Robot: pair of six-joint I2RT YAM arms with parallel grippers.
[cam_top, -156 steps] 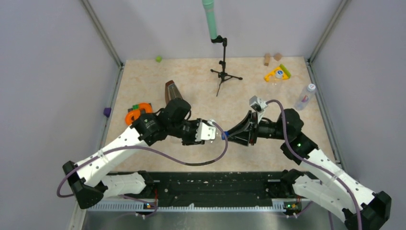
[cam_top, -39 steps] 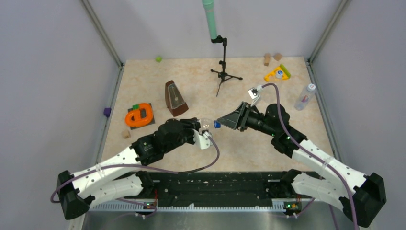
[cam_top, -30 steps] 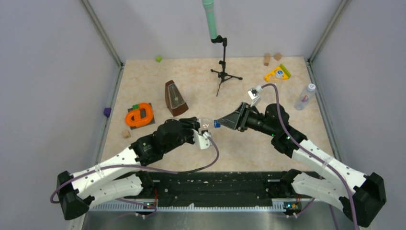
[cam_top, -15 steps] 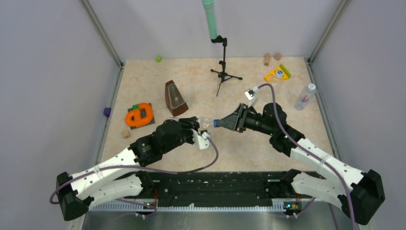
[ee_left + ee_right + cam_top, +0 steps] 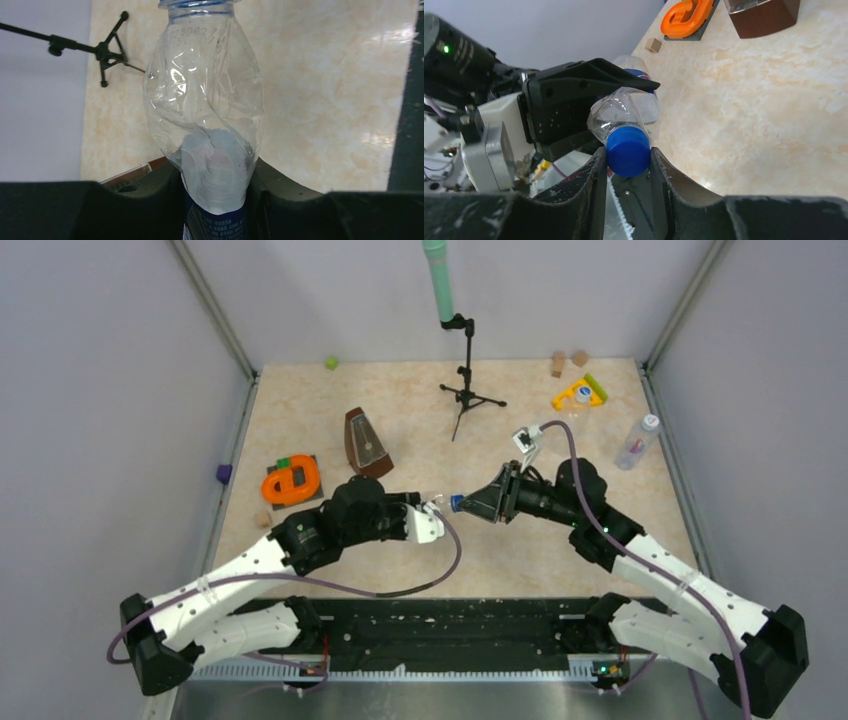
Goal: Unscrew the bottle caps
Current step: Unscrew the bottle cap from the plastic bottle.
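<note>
My left gripper [image 5: 428,512] is shut on the clear bottle with the blue-and-white label [image 5: 205,110] and holds it level above the table, neck pointing right. The bottle's body is crushed where the jaws grip it. My right gripper [image 5: 462,506] is shut on its dark blue cap [image 5: 628,150], with a finger pressed on each side; the cap [image 5: 456,504] sits on the neck. A second clear bottle [image 5: 634,447] with a white cap [image 5: 650,422] stands at the right edge. A third small bottle with a white cap [image 5: 582,394] stands at the back right.
A brown metronome [image 5: 362,444] stands behind my left arm. A microphone stand [image 5: 466,390] is at the back centre. An orange toy [image 5: 291,481], a yellow-green toy [image 5: 590,390], wooden blocks [image 5: 567,362], and small green [image 5: 330,363] and purple [image 5: 223,473] cubes lie around.
My right wrist has rolled while closed on the blue cap. Both grippers, joined at the bottle, have drifted slightly toward the far edge. The left forearm has swung.
</note>
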